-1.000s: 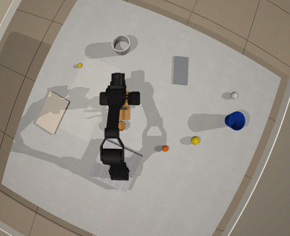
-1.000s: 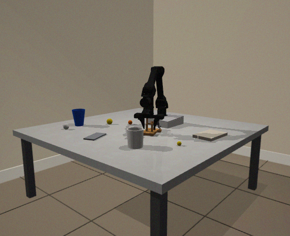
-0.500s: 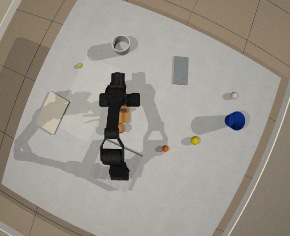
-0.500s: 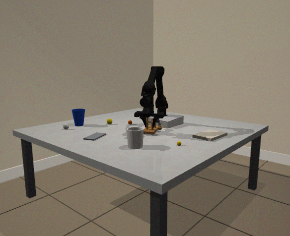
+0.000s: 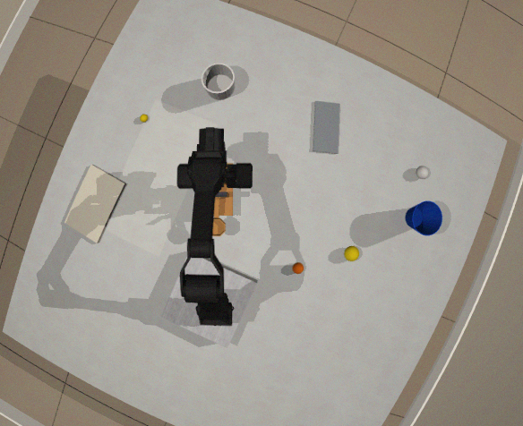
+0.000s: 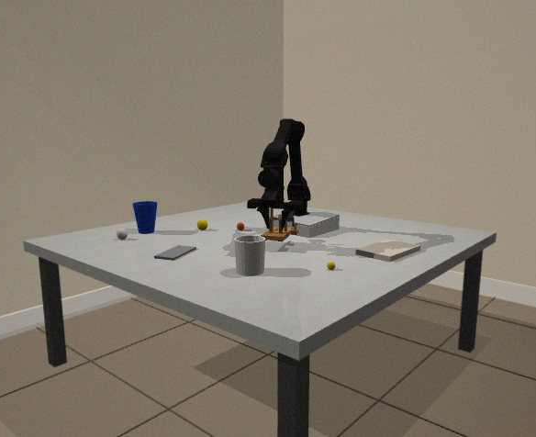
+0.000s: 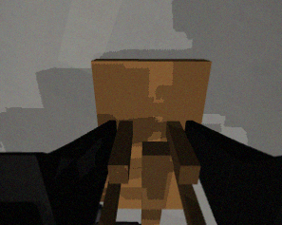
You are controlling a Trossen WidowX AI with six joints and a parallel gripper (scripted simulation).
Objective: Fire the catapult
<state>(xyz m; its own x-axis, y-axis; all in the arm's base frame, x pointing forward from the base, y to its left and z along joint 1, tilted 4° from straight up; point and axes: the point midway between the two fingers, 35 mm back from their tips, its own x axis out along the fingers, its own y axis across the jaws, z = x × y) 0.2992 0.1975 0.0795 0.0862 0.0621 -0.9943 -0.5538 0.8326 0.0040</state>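
Gripping the catapult frame

We had our claw (image 6: 273, 219) (image 7: 150, 126) clamped on the orange catapult's (image 5: 224, 206) (image 6: 275, 234) (image 7: 152, 89) twin uprights, above its base. The white mug (image 5: 218, 81) (image 6: 250, 256) stood upright, well apart. Smaller, an orange ball (image 5: 297, 268) (image 6: 240, 226) lay on the table (image 5: 344, 344) (image 6: 202, 291).

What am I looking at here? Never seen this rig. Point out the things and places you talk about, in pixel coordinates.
One black arm with a two-finger gripper (image 7: 150, 126). The top view looks down, the exterior view shows the table from the side, and the wrist view looks past the fingers. The gripper is shut on the wooden catapult (image 5: 225, 206) (image 6: 273, 236) (image 7: 128, 82), at its uprights. Around it lie the white mug (image 5: 221, 95) (image 6: 250, 258), a blue cup (image 5: 429, 218) (image 6: 145, 218), a grey slab (image 5: 326, 128) (image 6: 175, 252), a beige block (image 5: 95, 201) (image 6: 390, 249), and small balls: two yellow, one orange, one pale. Which ball gets loaded, I can't tell.
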